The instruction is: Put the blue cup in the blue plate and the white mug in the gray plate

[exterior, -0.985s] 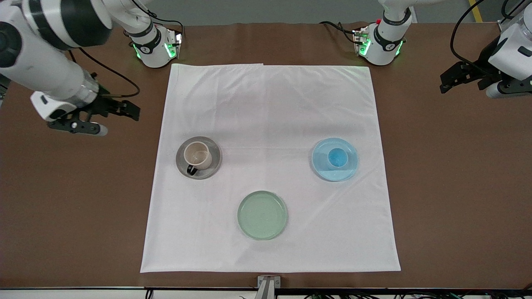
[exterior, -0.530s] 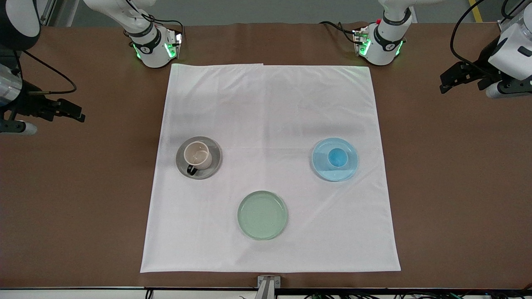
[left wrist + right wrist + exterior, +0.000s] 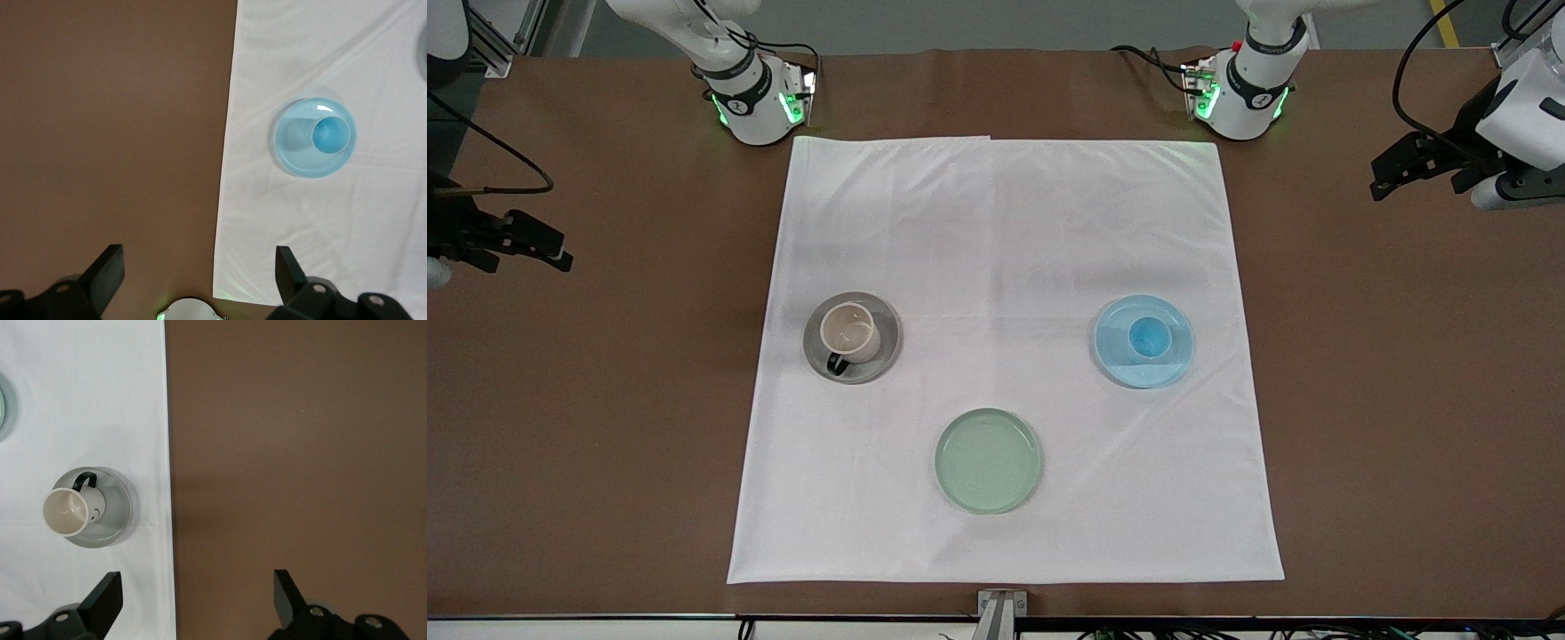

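Our right pincer [image 3: 516,244], fingers apart and empty, had drawn away over the bare table [image 3: 605,444], well clear of the white cloth [image 3: 1005,231] at the right arm's end; our left pincer [image 3: 1414,164], also apart, waited off the cloth at the left arm's end. We judged the task done. We counted three plates, two cups: white mug [image 3: 851,333] in gray plate [image 3: 885,356], blue cup [image 3: 1149,337] in blue plate [image 3: 1120,360], and one bare green plate [image 3: 988,460] nearest the camera.
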Motion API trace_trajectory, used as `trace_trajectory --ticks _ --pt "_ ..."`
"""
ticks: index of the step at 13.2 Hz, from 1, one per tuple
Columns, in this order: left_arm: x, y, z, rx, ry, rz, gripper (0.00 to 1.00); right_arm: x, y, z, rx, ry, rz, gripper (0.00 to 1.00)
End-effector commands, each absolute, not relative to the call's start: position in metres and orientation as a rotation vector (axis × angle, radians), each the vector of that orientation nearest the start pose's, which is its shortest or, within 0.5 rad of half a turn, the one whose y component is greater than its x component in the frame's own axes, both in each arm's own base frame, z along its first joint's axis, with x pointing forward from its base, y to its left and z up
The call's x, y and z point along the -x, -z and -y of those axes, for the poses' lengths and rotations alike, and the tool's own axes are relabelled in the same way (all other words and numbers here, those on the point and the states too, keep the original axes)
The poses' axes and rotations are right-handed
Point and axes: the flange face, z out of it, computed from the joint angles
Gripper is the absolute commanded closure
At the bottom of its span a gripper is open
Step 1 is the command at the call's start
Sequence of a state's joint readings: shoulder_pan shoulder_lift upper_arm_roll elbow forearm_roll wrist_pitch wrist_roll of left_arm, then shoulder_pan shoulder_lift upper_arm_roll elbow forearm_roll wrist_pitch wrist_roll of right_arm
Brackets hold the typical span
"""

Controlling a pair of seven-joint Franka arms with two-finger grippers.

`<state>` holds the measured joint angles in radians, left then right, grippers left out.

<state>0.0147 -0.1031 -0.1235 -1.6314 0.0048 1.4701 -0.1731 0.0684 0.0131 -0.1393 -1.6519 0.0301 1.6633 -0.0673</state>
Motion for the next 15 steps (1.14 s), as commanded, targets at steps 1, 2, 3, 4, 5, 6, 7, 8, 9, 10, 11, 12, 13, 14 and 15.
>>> trace_trajectory --ticks 1,2,3,4,5,6,7,8,9,10,11,12,13,14,15 --pt "-0.504 -0.649 0.055 3.120 -0.060 0.076 0.00 -0.567 -0.580 0.034 3.119 -0.033 0.006 0.00" --pt "-0.504 -0.649 0.054 3.120 -0.058 0.078 0.00 -0.566 -0.579 0.034 3.119 -0.036 0.006 0.00" --pt "-0.505 -0.649 0.053 3.120 -0.058 0.081 0.00 -0.565 -0.576 0.034 3.118 -0.045 0.006 0.00" --pt "-0.505 -0.651 0.054 3.121 -0.053 0.081 0.00 -0.565 -0.577 0.033 3.118 -0.040 0.008 0.00" --pt "-0.506 -0.653 0.054 3.121 -0.048 0.083 0.00 -0.565 -0.578 0.033 3.118 -0.036 0.011 0.00" --pt "-0.508 -0.651 0.054 3.122 -0.053 0.081 0.00 -0.566 -0.579 0.033 3.120 -0.031 0.011 0.00" --pt "-0.508 -0.651 0.054 3.122 -0.051 0.081 0.00 -0.565 -0.580 0.033 3.120 -0.029 0.011 0.00" --pt "-0.508 -0.651 0.054 3.122 -0.053 0.081 0.00 -0.566 -0.579 0.033 3.120 -0.029 0.011 0.00" --pt "-0.508 -0.651 0.054 3.122 -0.053 0.081 0.00 -0.565 -0.580 0.033 3.120 -0.024 0.011 0.00" --pt "-0.508 -0.651 0.054 3.122 -0.053 0.081 0.00 -0.566 -0.579 0.033 3.121 -0.024 0.011 0.00" --pt "-0.508 -0.651 0.054 3.122 -0.053 0.073 0.00 -0.566 -0.579 0.033 3.120 -0.026 0.011 0.00" --pt "-0.508 -0.654 0.054 3.123 -0.044 0.064 0.00 -0.566 -0.579 0.033 3.121 -0.024 0.011 0.00" --pt "-0.508 -0.654 0.054 3.123 -0.046 0.054 0.00 -0.566 -0.581 0.033 3.119 -0.021 0.011 0.00" --pt "-0.508 -0.653 0.054 3.123 -0.049 0.054 0.00 -0.565 -0.585 0.034 3.119 -0.019 0.009 0.00" --pt "-0.508 -0.653 0.054 3.123 -0.049 0.054 0.00 -0.565 -0.592 0.036 3.118 -0.014 0.000 0.00"
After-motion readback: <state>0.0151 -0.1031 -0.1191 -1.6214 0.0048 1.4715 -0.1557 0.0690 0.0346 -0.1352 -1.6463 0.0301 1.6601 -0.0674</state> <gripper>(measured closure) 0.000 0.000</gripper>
